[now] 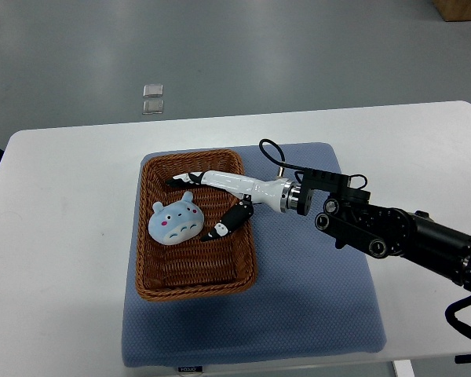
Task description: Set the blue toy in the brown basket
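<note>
A white table (63, 236) fills most of the frame, its rounded far corners at upper left and upper right; a blue-grey mat (314, 306) lies flat on it, right of centre, reaching down to the bottom edge; a brown basket (195, 283) sits on the mat's left part, its left rim near the mat's left edge.

Brown basket (195, 281), on a blue mat (298, 314) covering a white table (63, 236). Inside, at its 9 o'clock: blue toy (175, 221), lying flat. Right hand (212, 200) reaches in from 3 o'clock, fingers spread just beside the toy.
</note>
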Action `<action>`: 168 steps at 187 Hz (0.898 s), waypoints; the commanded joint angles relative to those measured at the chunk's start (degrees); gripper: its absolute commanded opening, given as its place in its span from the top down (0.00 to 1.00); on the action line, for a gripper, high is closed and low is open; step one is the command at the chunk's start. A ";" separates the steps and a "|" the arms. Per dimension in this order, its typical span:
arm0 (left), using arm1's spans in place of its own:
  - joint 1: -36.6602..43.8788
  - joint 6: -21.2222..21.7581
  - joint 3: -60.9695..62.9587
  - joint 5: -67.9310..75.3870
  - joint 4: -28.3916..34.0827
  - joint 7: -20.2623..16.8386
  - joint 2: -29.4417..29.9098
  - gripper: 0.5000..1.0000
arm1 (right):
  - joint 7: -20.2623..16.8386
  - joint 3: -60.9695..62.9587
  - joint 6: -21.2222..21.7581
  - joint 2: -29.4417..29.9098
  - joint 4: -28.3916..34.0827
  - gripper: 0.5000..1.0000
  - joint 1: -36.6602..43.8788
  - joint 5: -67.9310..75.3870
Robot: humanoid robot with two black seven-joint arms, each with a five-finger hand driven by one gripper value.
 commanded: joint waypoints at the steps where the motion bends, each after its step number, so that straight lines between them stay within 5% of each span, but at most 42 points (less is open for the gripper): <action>1: 0.02 0.00 0.00 0.00 0.00 0.09 0.00 0.00 | -1.19 0.04 0.87 -2.26 -0.01 0.18 -0.07 6.70; 72: 0.02 0.00 0.00 0.00 0.00 0.00 0.00 0.00 | -9.63 6.45 15.11 -8.59 -1.50 0.18 -0.07 43.44; 168: 0.02 0.00 0.00 0.00 0.00 0.09 0.00 0.00 | -21.14 5.75 18.28 -15.71 -2.12 0.18 -5.17 68.76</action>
